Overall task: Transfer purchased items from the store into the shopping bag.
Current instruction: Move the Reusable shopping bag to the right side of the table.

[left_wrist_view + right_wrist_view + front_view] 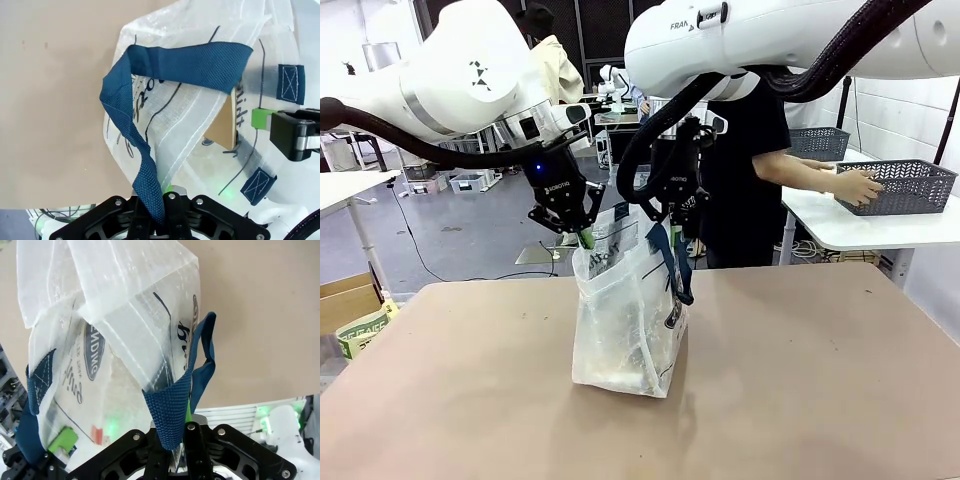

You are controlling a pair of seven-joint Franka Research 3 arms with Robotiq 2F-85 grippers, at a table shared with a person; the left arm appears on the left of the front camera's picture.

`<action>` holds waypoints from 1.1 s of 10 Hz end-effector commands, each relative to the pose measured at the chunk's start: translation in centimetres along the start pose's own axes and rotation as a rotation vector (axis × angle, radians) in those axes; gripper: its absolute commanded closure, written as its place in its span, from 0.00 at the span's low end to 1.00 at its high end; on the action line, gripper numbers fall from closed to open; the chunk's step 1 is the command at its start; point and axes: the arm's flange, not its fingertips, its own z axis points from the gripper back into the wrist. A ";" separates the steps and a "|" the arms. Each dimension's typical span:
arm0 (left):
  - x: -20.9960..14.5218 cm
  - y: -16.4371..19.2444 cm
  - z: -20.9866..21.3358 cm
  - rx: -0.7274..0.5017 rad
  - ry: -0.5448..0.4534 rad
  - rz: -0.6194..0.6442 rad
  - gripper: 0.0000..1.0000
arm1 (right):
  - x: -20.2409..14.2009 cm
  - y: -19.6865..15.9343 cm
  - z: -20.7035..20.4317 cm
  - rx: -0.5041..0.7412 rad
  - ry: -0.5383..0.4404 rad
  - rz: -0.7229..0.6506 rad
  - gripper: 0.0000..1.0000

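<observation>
Front view: observed left gripper and right gripper pinching navy strap handles of translucent white plastic shopping bag, presumably spreading mouth.

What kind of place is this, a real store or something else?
Probably a robotics lab staged as a shop: two white robot arms hold a shopping bag on a plain table, a person touches a grey basket, and workbenches stand behind.

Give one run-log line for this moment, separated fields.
left gripper: shut on strap handle | right gripper: shut on other handle | shopping bag: upright on table
</observation>
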 end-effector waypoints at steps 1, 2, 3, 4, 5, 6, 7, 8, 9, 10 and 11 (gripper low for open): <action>-0.7 -0.9 0.2 -0.037 0.023 0.028 1.00 | 0.8 0.6 0.3 -0.007 -0.028 0.020 1.00; -0.8 -1.4 0.0 -0.046 0.032 0.025 1.00 | 1.0 0.9 0.3 -0.008 -0.024 0.022 1.00; -0.7 -1.8 -0.2 -0.052 0.038 0.029 1.00 | 1.3 1.1 0.4 -0.002 -0.024 0.029 1.00; -0.6 -1.9 -0.2 -0.060 0.040 0.037 1.00 | 1.5 1.3 0.4 0.004 -0.027 0.031 1.00; -0.7 -2.0 -0.3 -0.073 0.040 0.053 1.00 | 1.7 1.5 0.4 0.007 -0.024 0.026 1.00; -0.8 -2.1 -0.4 -0.094 0.047 0.060 1.00 | 1.9 1.6 0.3 0.013 -0.023 0.027 1.00; -0.7 -2.2 -0.5 -0.113 0.047 0.069 1.00 | 2.2 1.8 0.3 0.018 -0.024 0.032 1.00; -0.6 -2.2 -0.5 -0.124 0.043 0.079 1.00 | 2.4 2.1 0.2 0.027 -0.021 0.036 1.00; -0.6 -2.4 -0.5 -0.137 0.043 0.079 1.00 | 2.6 2.5 0.1 0.026 -0.020 0.039 1.00; -0.7 -1.7 -0.8 -0.086 0.051 0.043 1.00 | 2.5 2.3 0.2 0.007 -0.020 0.027 1.00; -0.7 -1.7 -0.8 -0.086 0.051 0.043 1.00 | 2.0 1.9 -0.1 0.023 -0.012 0.017 1.00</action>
